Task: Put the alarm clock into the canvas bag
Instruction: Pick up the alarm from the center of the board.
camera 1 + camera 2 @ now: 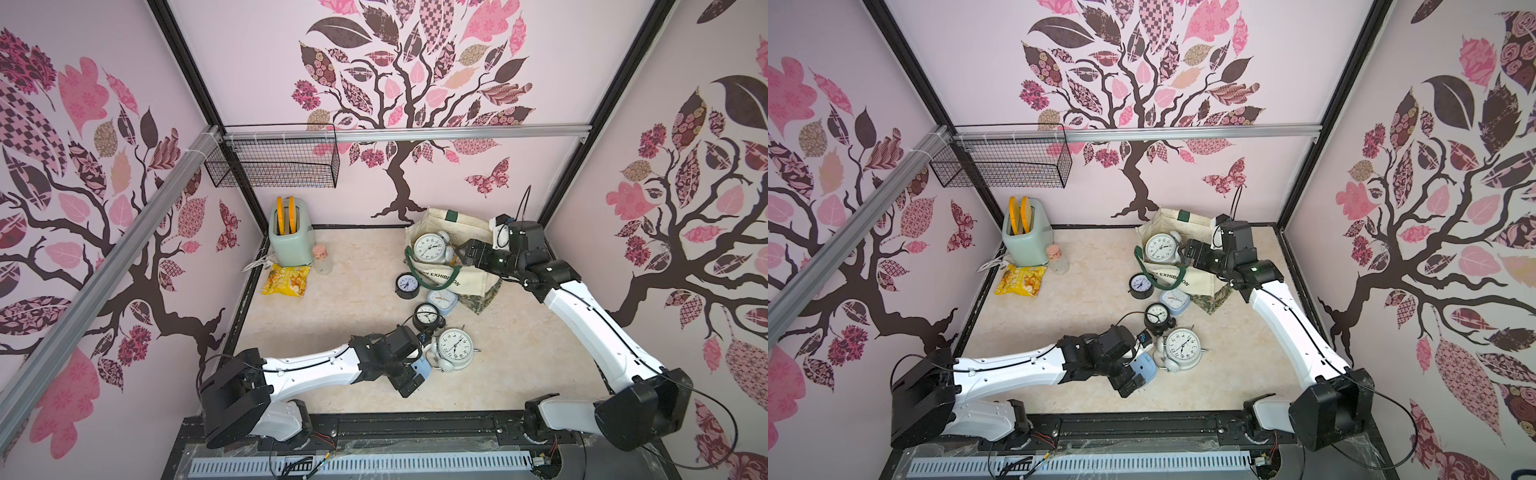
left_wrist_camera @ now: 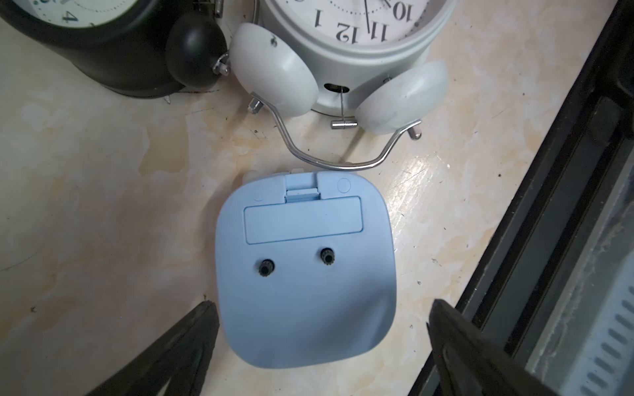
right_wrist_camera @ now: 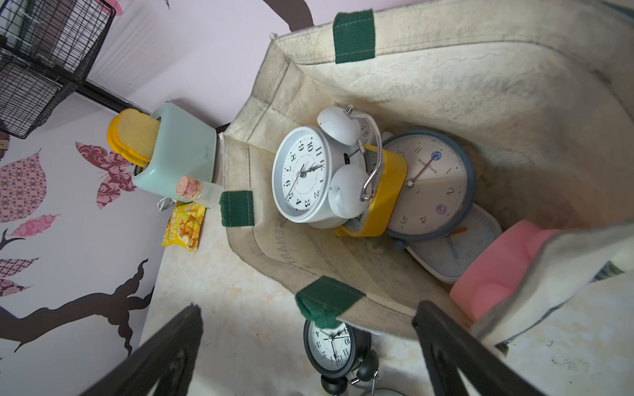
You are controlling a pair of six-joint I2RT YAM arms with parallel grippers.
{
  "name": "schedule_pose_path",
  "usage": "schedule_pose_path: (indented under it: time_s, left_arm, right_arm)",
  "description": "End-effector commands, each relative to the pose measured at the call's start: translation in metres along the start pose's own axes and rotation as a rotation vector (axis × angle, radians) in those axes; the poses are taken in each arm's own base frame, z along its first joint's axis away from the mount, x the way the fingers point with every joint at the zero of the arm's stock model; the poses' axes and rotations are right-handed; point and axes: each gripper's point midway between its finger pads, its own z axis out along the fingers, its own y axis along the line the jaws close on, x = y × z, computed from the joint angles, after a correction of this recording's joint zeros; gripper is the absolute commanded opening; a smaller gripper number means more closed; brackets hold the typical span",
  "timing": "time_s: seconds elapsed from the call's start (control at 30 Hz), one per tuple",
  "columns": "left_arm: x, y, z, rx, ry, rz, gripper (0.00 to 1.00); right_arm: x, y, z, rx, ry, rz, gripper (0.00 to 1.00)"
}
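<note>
We're seeing L claw [image 2: 320,308] hanging spread wide, empty, over 1 face-down blue clock [image 2: 305,267], near centre; 4 loose clocks [image 1: 455,347] lying just beyond. Far right, canvas bag [image 1: 465,279] is holding 5 stowed clocks [image 3: 302,175]; R claw [image 3: 308,308] is gaping empty at its mouth.

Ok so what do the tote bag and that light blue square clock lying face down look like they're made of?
The canvas bag: woven, cotton-like canvas in matte cream, going by its coarse weave, stitched hems and soft creases. The light blue clock: probably moulded plastic with a smooth satin finish, judging by its even colour, rounded corners and snap-in battery door.
</note>
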Motion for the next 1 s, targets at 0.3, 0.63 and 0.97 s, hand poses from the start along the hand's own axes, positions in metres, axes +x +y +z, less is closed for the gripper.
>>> schedule_pose_path:
  time_s: [0.3,0.63,0.97]
  left_arm:
    - [-0.016,0.001,0.013,-0.061,-0.043,0.027,0.98]
    - [-0.009,0.004,0.027,-0.083,-0.011,0.006,0.98]
    - [-0.012,0.004,0.033,-0.081,-0.030,-0.019,0.90]
  right_arm:
    - [0.027,0.027,-0.029,-0.097,0.041,-0.013,1.00]
    - [0.070,0.020,-0.045,-0.132,0.133,0.003,1.00]
    - [0.084,0.011,-0.045,-0.122,0.156,0.014,1.00]
